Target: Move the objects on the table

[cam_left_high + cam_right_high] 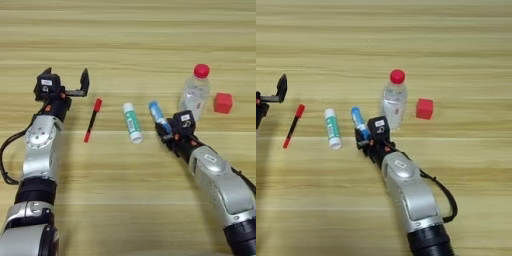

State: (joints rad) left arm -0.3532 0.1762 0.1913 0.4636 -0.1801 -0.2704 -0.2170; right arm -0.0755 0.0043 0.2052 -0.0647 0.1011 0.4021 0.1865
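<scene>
A: Right gripper (166, 131)?
B: Fingers clamped on the blue tube's (157, 114) near end; bottle (195, 92) and cube (223, 103) just beyond them.
A: Left gripper (67, 80)?
B: Fingers spread, holding nothing; marker (92, 120) just right of them, then the white tube (132, 123).

Silver arms, black joints, orange accents

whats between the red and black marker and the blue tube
The white-and-green tube lies alone between the marker and the blue tube, apart from both; both views show it.
</scene>
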